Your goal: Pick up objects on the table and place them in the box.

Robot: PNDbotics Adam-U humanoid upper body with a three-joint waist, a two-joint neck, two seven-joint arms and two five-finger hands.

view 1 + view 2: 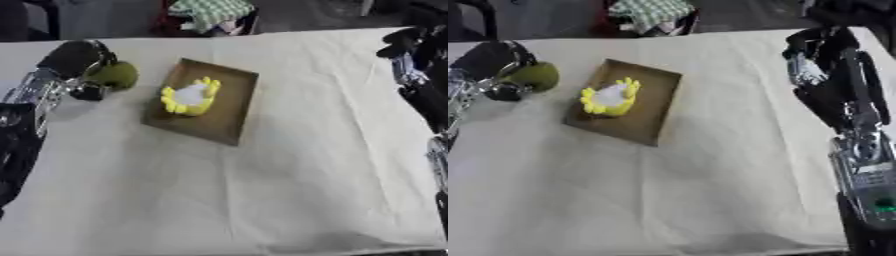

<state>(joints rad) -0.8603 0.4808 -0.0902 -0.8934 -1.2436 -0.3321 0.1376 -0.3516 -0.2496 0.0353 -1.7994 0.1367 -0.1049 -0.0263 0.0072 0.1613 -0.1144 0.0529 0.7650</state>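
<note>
A flat brown box [229, 107] lies on the cloth-covered table, left of centre. Inside it sits a yellow and white object [191, 97] with petal-like edges. To the left of the box, my left hand [77, 62] is curled round a green round object [115, 75], held just above the cloth. My right hand [811, 52] hangs at the table's far right, fingers spread and holding nothing, well away from the box.
A beige cloth [262, 190] covers the table, with wide bare cloth in front and to the right of the box. Beyond the far edge lies a green checked bundle [210, 11] on a dark seat.
</note>
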